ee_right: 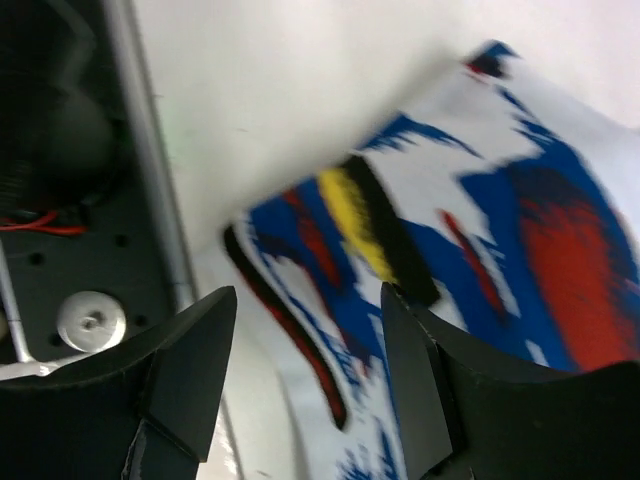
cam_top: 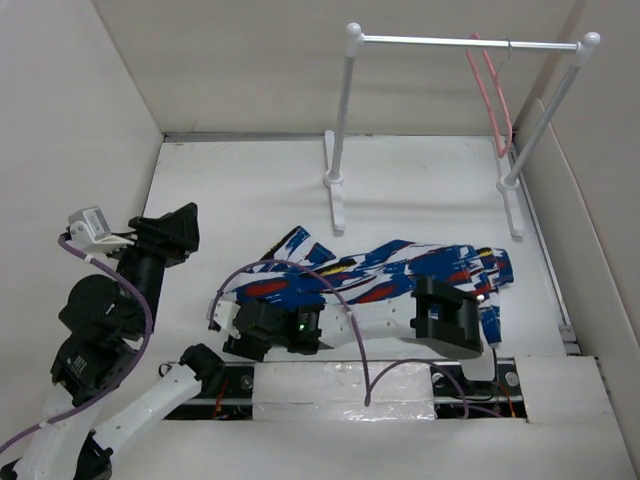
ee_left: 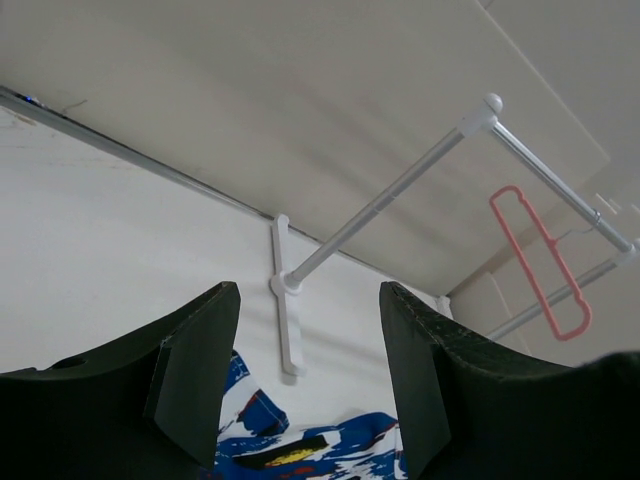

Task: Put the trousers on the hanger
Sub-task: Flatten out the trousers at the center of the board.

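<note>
The trousers (cam_top: 380, 270) lie crumpled across the middle of the white table, royal blue with white, red, black and yellow splashes. The pink hanger (cam_top: 495, 100) hangs on the rack's rail at the back right. My left gripper (cam_top: 186, 222) is open and empty, left of the trousers, raised and facing the rack. Its wrist view shows the hanger (ee_left: 545, 270) far off and the trousers (ee_left: 300, 445) low between the fingers (ee_left: 200, 350). My right gripper (cam_top: 222, 318) is open, low over the near left edge of the trousers (ee_right: 480, 220), nothing between its fingers (ee_right: 190, 360).
The white-posted rack (cam_top: 460, 42) with a silver rail stands at the back right, its feet on the table; it also shows in the left wrist view (ee_left: 380, 205). White walls enclose the table. A metal rail (ee_right: 150, 200) and dark base plate run along the near edge.
</note>
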Robot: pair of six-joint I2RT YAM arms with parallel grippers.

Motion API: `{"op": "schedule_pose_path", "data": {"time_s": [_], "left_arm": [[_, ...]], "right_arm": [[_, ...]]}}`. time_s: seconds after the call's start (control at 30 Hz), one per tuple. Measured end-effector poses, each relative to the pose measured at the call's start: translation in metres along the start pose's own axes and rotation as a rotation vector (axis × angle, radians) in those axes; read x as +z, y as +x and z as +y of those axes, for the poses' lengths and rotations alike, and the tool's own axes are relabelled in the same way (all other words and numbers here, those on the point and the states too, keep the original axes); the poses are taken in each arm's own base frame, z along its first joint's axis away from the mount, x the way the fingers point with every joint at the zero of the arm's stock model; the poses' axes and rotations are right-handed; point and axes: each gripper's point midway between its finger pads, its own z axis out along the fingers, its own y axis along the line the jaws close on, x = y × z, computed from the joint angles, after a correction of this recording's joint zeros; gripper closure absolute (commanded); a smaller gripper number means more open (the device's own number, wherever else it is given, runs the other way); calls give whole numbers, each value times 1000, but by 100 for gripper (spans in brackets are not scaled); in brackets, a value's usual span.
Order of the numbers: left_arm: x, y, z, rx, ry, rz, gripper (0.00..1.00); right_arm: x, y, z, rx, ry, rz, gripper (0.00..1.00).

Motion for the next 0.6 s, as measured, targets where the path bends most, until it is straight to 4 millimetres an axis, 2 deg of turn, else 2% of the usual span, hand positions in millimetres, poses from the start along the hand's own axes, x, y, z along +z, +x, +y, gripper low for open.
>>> {"op": "schedule_pose_path", "data": {"time_s": [0.1,0.2,0.37,0.53,0.6], "left_arm": [[3,11,6,19,-19,18,45],[4,19,11,37,-35,36,45],[5,24,15,51,-50,40,44],[7,34,21,65,-62,57,45],[8,40,23,74,-69,68,45]], "right_arm": [[11,-1,21,-22,-36,0,34],[22,1,34,-36,-58,5,34],[26,6,36,-39,-63,14,31],[25,5,35,-47,-23,11,47],[26,4,35,-50,-2,-4,47]]}}
